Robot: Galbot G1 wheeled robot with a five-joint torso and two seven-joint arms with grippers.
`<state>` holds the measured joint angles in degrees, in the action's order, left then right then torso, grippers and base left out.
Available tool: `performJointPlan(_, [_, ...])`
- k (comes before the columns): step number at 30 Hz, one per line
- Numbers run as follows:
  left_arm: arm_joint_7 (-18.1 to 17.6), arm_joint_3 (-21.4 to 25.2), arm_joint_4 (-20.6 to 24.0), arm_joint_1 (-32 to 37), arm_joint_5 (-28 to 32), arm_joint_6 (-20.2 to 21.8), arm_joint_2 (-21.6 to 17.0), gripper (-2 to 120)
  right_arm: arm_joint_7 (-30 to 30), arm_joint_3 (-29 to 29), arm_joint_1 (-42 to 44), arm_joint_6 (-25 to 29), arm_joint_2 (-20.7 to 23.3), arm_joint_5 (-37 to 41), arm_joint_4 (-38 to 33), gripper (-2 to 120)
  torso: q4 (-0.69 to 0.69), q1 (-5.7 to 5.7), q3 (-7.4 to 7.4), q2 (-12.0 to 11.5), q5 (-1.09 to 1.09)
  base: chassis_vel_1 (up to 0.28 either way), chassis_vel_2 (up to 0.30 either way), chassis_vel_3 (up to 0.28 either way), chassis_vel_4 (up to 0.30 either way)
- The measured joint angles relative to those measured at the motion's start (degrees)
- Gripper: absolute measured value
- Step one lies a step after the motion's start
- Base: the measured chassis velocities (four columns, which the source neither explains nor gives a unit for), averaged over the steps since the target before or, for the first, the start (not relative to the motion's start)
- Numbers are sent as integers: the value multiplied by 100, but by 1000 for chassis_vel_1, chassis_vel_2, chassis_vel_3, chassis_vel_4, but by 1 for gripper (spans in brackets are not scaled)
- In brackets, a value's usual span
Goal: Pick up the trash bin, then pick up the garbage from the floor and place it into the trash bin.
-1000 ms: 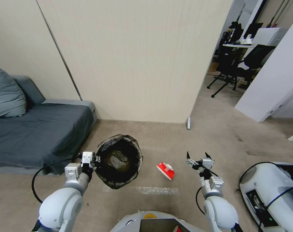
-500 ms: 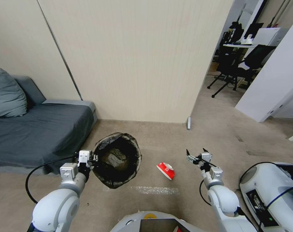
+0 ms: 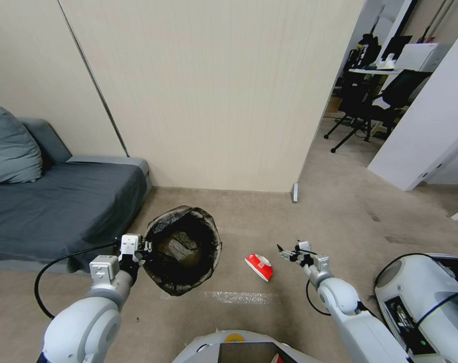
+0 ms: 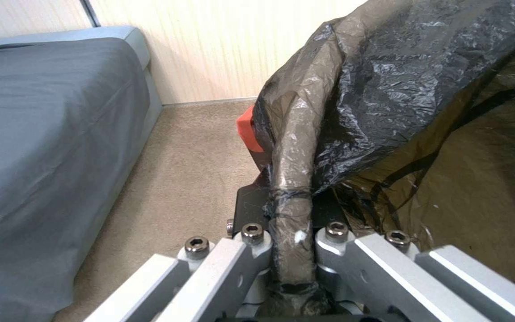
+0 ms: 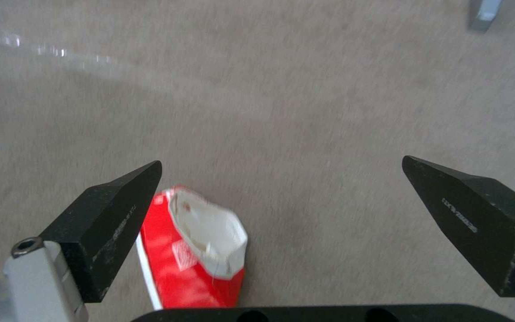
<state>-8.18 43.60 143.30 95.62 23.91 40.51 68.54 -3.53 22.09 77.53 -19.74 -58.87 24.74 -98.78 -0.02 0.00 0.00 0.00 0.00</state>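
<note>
left gripper (image 3: 147,247): clamped tight on the bag-wrapped rim of the trash bin (image 3: 181,249), which hangs in front of the robot on its left side. Gripping the rim makes sense, I guess, since the mouth faces up and open for drops.

trash bin: black liner folded over the rim, something crumpled already sitting at the bottom. In the left wrist view you can see the rim pinched right between the fingers (image 4: 251,257).

right gripper (image 3: 289,253): jaws spread wide, nothing in them, hovering just beside the garbage and angled toward it.

garbage: a flattened red-and-white carton (image 3: 259,266) on the carpet (image 3: 340,212), between the bin and the right gripper. Right wrist view has it sitting near one fingertip (image 5: 117,219), so not centred yet.

my read: bin pickup done, carton grab not yet done. It's flat, so the fingers probably need to get low.
</note>
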Motion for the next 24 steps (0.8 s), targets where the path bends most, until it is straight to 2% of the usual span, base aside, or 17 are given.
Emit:
performJointPlan(10, [0,20,0,32,49,13,3,1,-111,-633,-445,-176,138,80,644,100,2,0,0,0,1,0,0,0,0])
performJointPlan(24, [8,11,0,22,70,17,6,1,-491,-962,-747,-187,166,-134,1200,100,1,0,0,0,0,0,0,0,0])
